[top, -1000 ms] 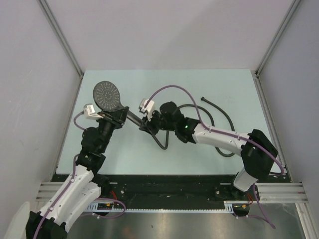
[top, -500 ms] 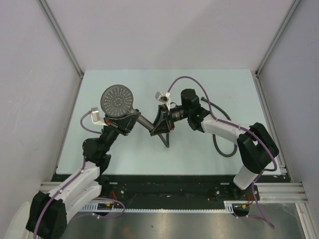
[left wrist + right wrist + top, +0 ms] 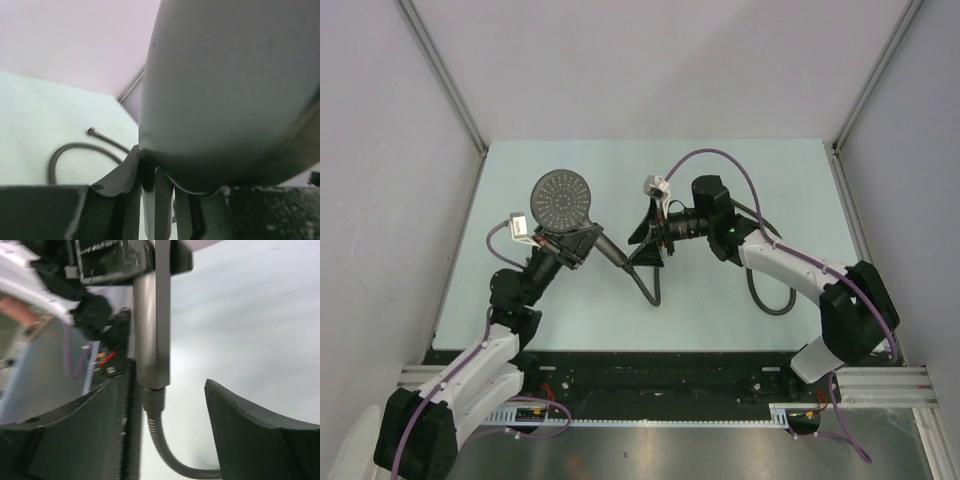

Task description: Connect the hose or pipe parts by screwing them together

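Top external: shower head gripped, hose at its handle end

Your left hand is clamped on the handle just below the dotted face. Your right hand stands spread, with fingers either side of the handle's end, gripping nothing.

White-shelled left arm and right arm, black joints and jaws, thin purple cables, small green light.
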